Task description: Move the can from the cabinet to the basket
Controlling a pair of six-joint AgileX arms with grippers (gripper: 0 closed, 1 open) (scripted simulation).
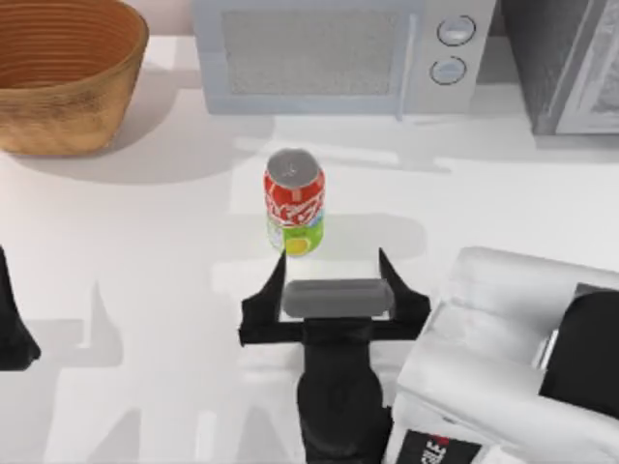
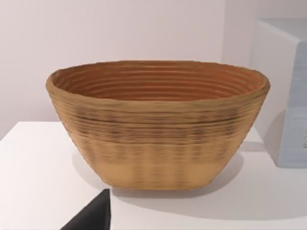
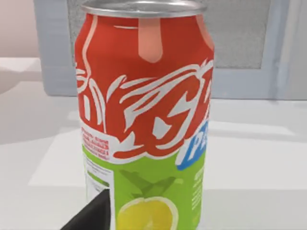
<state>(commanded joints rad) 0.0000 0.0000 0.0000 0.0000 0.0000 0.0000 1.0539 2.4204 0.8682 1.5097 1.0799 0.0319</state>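
- Your cabinet (image 1: 561,68) stands at the table's back right, by the microwave (image 1: 338,53).
- Your basket (image 1: 63,72) waits at the back left.
- Your right gripper (image 1: 334,263) has its fingers wide open, holding nothing, just in front of the can.
- Your left gripper (image 1: 12,324) sits parked at the left edge.
- The can (image 1: 294,201) stands upright on the table, not in the cabinet. It looks light, smooth and slippery, so grab its middle. White script on red; I can't read it.

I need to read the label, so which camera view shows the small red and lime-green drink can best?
The right wrist view: the small red and lime-green drink can stands close there, its white script large but not legible. The top view shows it from above, upright on the white table, mostly its silver top. The left wrist view faces the round woven basket.
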